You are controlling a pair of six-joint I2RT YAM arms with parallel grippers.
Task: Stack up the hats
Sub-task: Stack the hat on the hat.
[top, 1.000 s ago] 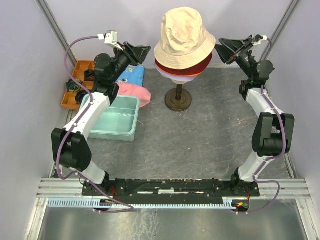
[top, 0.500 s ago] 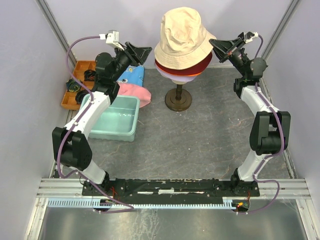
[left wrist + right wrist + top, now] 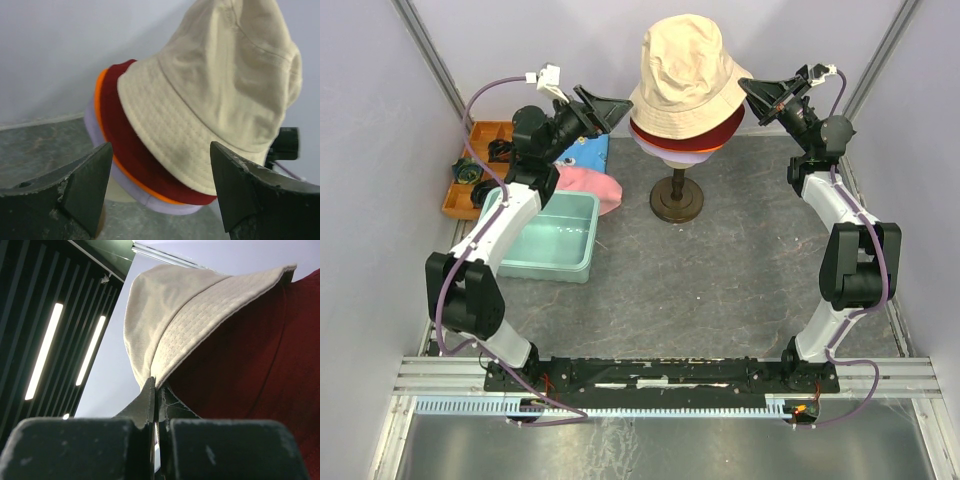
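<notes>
On the mannequin head, the cream-beige hat (image 3: 685, 70) tops a stack of dark red (image 3: 717, 134), orange and lavender (image 3: 685, 157) hats. The left wrist view shows the cream-beige hat (image 3: 220, 90) over the dark red (image 3: 127, 140), orange (image 3: 100, 100) and lavender (image 3: 92, 130) brims. My left gripper (image 3: 611, 108) (image 3: 160, 150) is open just left of the stack, touching nothing. My right gripper (image 3: 750, 88) (image 3: 159, 382) is shut on the right edge of the cream-beige brim (image 3: 190, 320), against the dark red hat (image 3: 250, 365). A pink hat (image 3: 592, 186) lies on the table at the left.
The mannequin's dark stand (image 3: 677, 200) rises from the back middle of the table. A teal bin (image 3: 545, 262) sits at the left, with a blue patterned cloth (image 3: 584, 150) behind the pink hat. An orange tray (image 3: 470, 160) of small items stands by the left wall.
My right gripper swung left to the cream-beige brim and closed on it. My left gripper moved slightly toward the stack and its jaws widened.
</notes>
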